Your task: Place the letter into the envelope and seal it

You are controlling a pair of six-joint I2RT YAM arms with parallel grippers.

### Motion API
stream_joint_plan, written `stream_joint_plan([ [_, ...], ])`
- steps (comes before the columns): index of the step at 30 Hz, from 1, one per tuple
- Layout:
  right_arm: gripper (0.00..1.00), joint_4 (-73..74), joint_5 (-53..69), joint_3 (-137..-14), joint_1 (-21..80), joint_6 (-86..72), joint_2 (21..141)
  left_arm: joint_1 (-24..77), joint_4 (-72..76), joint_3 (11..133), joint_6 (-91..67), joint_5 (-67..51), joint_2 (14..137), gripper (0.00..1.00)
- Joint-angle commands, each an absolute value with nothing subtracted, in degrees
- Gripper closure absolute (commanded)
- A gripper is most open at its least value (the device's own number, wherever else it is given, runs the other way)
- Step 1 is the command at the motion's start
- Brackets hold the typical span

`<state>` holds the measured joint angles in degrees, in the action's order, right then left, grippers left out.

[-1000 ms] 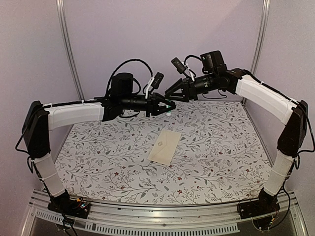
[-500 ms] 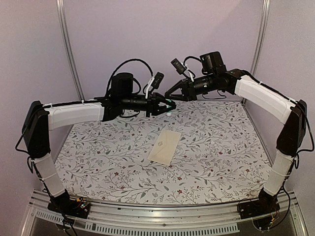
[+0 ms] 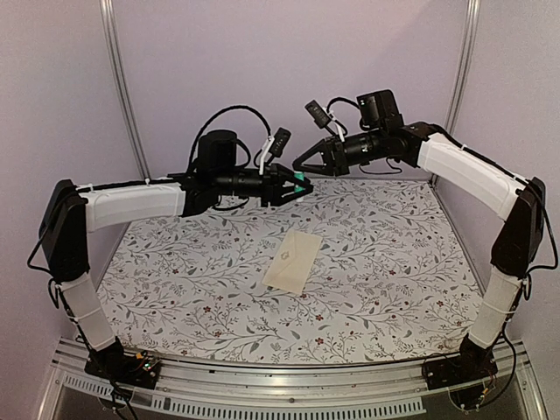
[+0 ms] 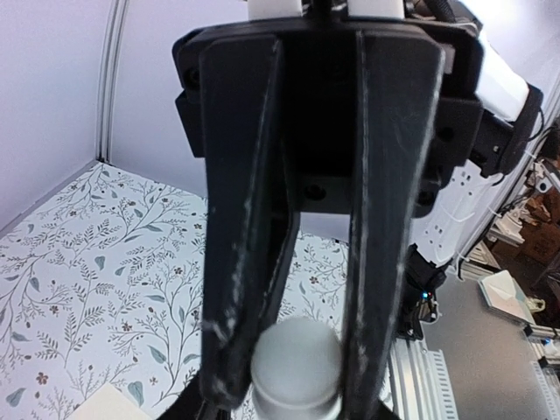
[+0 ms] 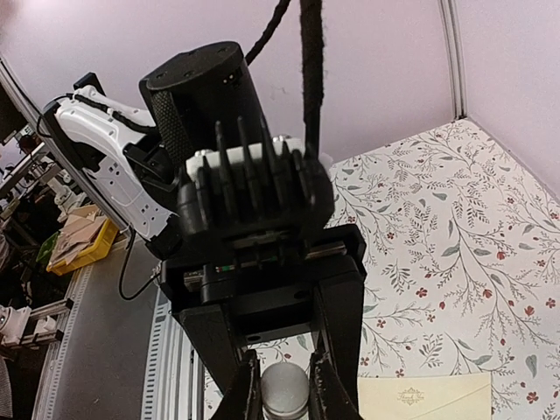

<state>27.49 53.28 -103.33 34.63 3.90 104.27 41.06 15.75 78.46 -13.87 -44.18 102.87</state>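
While the envelope [image 3: 293, 261] lies flat mid-frame on the floral tablecloth [image 3: 175, 280], its long axis slanting from lower left to upper right, both grippers hang well above and beyond it at upper centre, about equally far off; no letter shows. The right gripper [image 3: 299, 170] is pinched onto a small green tube with white ends [image 4: 295, 367], likely a glue stick. The left gripper [image 3: 297, 185] flanks the same tube, its jaws partly apart, grip uncertain; the way down looks unobstructed.
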Motion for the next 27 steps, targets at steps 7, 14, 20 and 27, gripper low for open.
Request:
stream_joint_plan([
  [7, 0.90, 23.8, 53.7, -105.3, 33.2, 0.3, 104.1, 41.6, 17.2, 77.3, -15.2, -43.4, 102.6, 0.64],
  [14, 0.89, 23.5, 53.3, -104.5, 33.2, 0.3, 103.7, 41.2, 17.5, 77.4, -16.0, -44.3, 103.0, 0.80],
  [20, 0.74, 23.4, 52.5, -103.9, 33.2, 0.3, 103.2, 40.7, 17.2, 77.3, -16.8, -43.8, 103.4, 0.90],
  [27, 0.46, 27.3, 45.3, -101.9, 27.5, 6.7, 98.8, 40.1, 12.1, 78.1, -14.8, -41.9, 103.5, 0.90],
])
